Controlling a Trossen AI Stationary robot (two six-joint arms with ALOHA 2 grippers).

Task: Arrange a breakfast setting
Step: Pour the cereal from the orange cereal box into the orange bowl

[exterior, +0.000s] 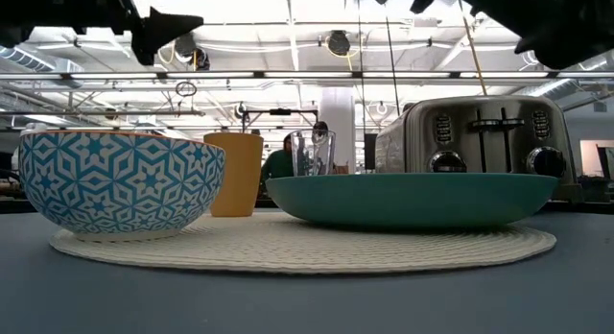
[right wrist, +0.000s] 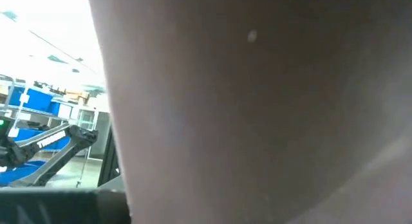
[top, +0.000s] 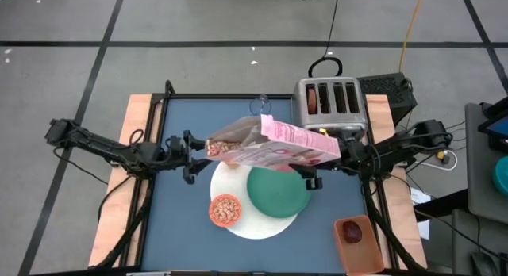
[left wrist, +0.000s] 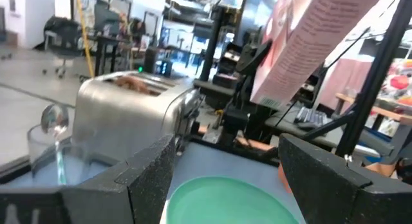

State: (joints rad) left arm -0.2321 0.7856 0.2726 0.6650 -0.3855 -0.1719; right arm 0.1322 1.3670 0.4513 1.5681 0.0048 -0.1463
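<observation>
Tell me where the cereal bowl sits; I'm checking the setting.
In the high view the bowl sits on the white mat's left edge, just left of the green plate, below the tilted cereal box.

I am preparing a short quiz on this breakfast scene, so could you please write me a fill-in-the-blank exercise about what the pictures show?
1. The right gripper holds a pink cereal box tipped on its side above the ____.
2. The green plate and the patterned bowl both rest on a round white ____.
3. The bowl already contains ____.
4. The silver toaster has ____ slots.

Missing words: table; placemat; cereal; four
</observation>
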